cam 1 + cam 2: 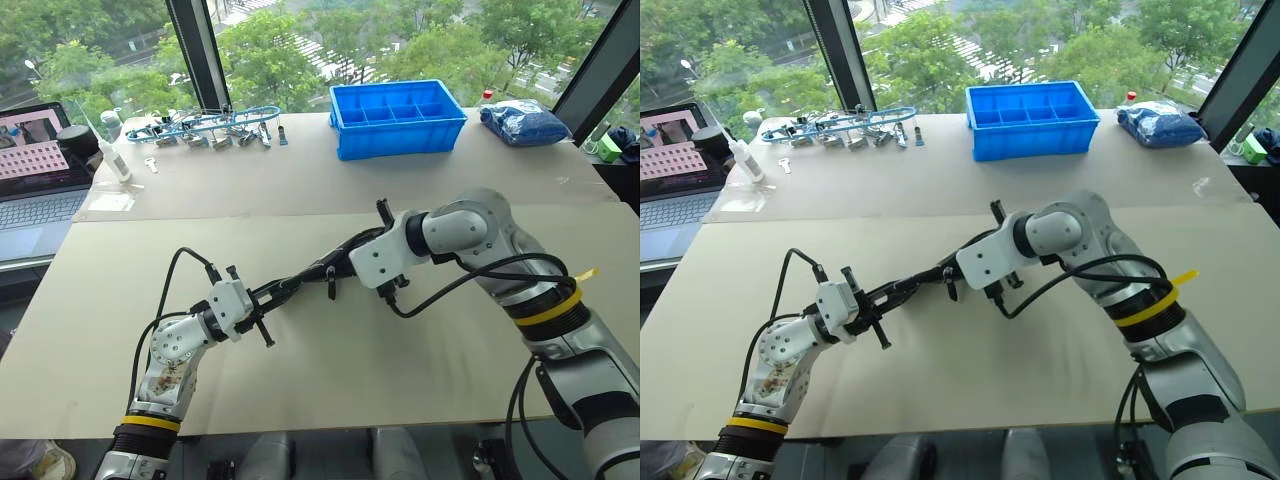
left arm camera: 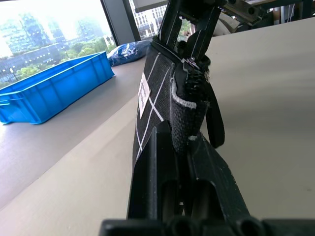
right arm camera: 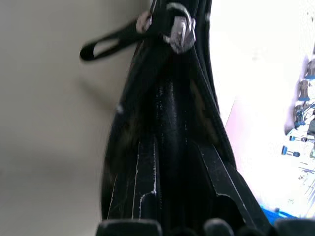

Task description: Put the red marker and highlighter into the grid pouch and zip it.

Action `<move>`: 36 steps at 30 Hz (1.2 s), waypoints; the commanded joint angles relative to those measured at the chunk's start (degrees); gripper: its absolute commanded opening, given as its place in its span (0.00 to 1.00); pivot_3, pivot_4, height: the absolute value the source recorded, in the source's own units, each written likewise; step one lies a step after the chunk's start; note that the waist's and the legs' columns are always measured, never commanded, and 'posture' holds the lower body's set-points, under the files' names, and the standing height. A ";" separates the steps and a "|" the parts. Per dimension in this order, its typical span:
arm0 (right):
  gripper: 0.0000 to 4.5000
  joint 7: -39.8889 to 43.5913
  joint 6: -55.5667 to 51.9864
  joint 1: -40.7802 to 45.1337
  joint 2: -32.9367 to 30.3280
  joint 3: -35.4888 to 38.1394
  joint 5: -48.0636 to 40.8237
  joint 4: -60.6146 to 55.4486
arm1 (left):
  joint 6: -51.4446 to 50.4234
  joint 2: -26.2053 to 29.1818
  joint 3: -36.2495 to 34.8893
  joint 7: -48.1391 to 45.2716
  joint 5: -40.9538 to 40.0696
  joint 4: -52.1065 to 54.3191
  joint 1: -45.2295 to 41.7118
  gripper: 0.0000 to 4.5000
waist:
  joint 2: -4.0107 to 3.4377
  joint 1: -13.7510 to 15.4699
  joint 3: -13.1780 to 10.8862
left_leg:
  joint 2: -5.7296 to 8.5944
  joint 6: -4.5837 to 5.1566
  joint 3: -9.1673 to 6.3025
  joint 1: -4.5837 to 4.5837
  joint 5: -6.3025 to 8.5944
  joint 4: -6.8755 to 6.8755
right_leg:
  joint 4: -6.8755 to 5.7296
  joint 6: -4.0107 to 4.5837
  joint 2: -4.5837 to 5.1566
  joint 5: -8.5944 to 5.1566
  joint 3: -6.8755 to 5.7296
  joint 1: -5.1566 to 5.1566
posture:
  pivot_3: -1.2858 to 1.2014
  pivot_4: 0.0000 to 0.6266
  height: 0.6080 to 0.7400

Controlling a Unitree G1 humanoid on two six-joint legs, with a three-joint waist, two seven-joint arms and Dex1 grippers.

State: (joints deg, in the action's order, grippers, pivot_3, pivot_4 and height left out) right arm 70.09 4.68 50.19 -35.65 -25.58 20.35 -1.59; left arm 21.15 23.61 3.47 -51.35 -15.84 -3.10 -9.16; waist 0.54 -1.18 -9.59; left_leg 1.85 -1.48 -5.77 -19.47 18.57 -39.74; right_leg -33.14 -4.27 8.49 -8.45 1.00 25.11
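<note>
Left gripper [image 1: 262,322] is clamped tight on one end of the grid pouch [image 1: 305,277], and the right gripper [image 1: 352,252] pinches the opposite end. The pouch hangs stretched between them above the table [image 1: 400,380], its long axis running from near-left up toward far-right. The zipper pull strap [image 3: 106,45] dangles loose.
</note>
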 commanded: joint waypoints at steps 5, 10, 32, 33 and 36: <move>0.51 2.13 -9.59 -0.56 2.08 5.30 -9.80 -2.56 | 0.77 0.34 -0.48 -0.04 -0.26 1.44 -1.37 0.00 | 0.00 0.05 0.00 | 0.00 0.01 -0.01 0.01 0.01 0.01 | -0.01 0.00 0.00 0.00 -0.01 0.00 | 0.52 0.24 1.00; 0.64 4.25 -14.90 1.85 -3.16 13.25 -17.28 -0.27 | 0.77 0.27 -0.51 0.29 -0.22 1.46 -1.12 0.00 | 0.00 0.36 0.00 | 0.02 0.02 -0.02 -0.02 0.01 0.00 | 0.01 0.00 0.00 0.00 -0.01 -0.01 | 0.52 0.24 1.00; 0.64 -4.76 -36.96 -25.13 -0.06 13.49 -36.36 -9.49 | 1.35 0.74 -0.11 -0.39 0.44 0.42 -0.19 0.00 | 0.06 0.17 0.03 | 0.00 0.19 0.04 0.14 0.10 -0.09 | 0.02 0.01 0.00 0.00 0.08 -0.09 | 0.52 0.24 1.00; 0.64 -6.18 -36.42 -23.79 1.89 12.60 -35.73 -8.53 | 1.50 0.89 -0.08 -0.55 0.59 0.27 -0.18 0.00 | 0.07 0.15 0.03 | 0.00 0.16 0.03 0.14 0.09 -0.09 | 0.03 0.01 0.00 0.00 0.07 -0.09 | 0.52 0.24 1.00; 0.64 -10.01 -37.17 -19.01 7.21 12.11 -35.33 -5.58 | 1.62 0.99 -0.09 -0.74 0.62 0.16 -0.12 0.00 | 0.07 0.14 0.02 | 0.00 0.10 0.01 0.15 0.06 -0.07 | 0.03 0.01 0.00 0.00 0.07 -0.07 | 0.52 0.24 1.00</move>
State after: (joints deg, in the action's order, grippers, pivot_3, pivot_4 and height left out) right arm 62.42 -33.22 28.58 -29.65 -14.19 -14.75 -7.32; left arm 21.40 24.26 3.66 -52.07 -15.49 -3.31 -9.06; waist 0.60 -1.04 -9.57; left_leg 1.86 -1.40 -5.76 -19.33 18.61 -39.81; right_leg -33.12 -4.25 8.49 -8.45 1.07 25.06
